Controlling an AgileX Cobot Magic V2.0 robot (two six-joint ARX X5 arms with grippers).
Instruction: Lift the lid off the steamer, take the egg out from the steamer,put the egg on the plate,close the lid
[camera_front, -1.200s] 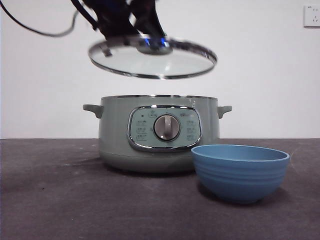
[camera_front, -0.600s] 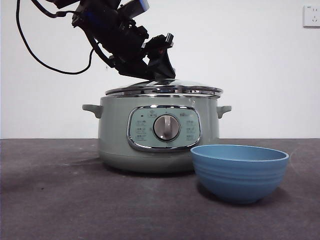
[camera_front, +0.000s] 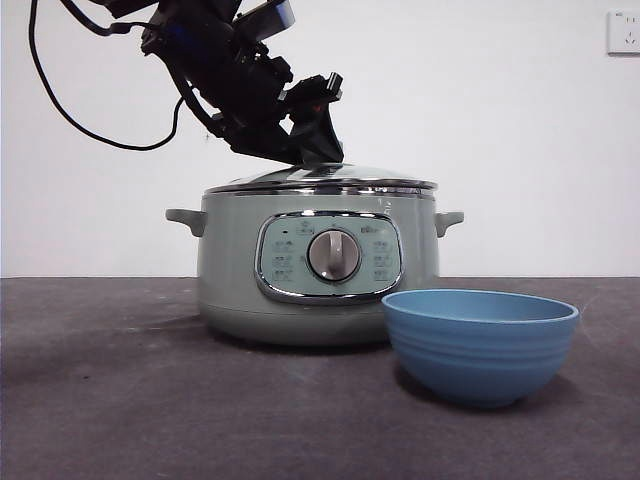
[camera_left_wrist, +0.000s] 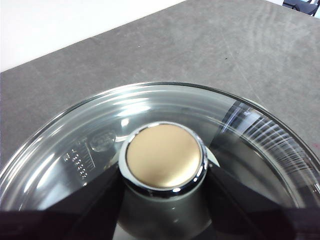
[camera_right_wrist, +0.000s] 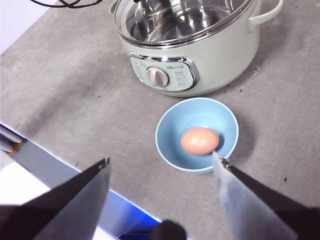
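The counter (camera_front: 120, 400) carries the steamer (camera_front: 240, 280). The lid (camera_front: 380, 183) sits on its rim, slightly tilted. The left hand (camera_front: 315, 150) is clenched on the lid's knob (camera_left_wrist: 164, 156). The plate (camera_front: 480, 345) stands just in front of the steamer, holding the egg (camera_right_wrist: 199, 140). The right hand (camera_right_wrist: 162, 165) hangs released above the counter, well apart.
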